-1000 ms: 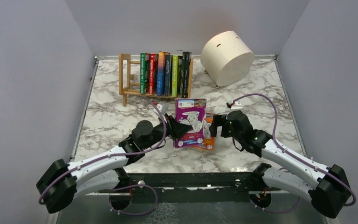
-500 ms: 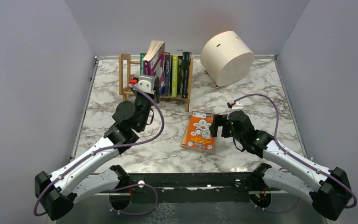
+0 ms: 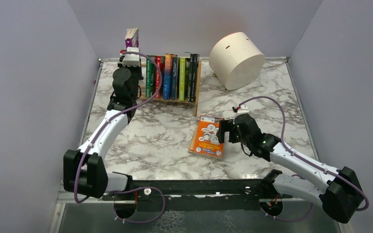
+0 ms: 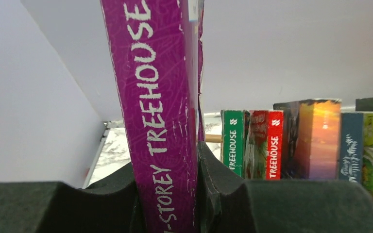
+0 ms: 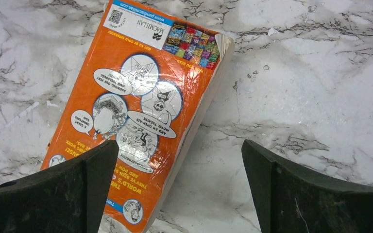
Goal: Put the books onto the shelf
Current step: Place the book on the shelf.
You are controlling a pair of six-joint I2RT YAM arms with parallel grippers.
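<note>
Two books off the shelf [image 3: 197, 92]: left claw [image 4: 167, 194] clenched on the purple book [image 4: 155, 97], likely light and stiff; right claw [image 5: 179, 189] released over the glossy orange book [image 5: 141, 111], best pinched across its long edges.

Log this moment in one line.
left gripper: shut on purple book, upright by shelf's left end | right gripper: open over flat orange book | shelf: books standing in a row

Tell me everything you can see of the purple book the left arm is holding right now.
The purple book is a thin paperback: glossy purple spine, white lettering reading STOREY TREEHOUSE, edges scuffed. It stands nearly upright, spine toward the wrist camera, clamped low between the dark pads of the left end effector. It hangs raised over the left end of the shelf, apart from the shelved books.
</note>
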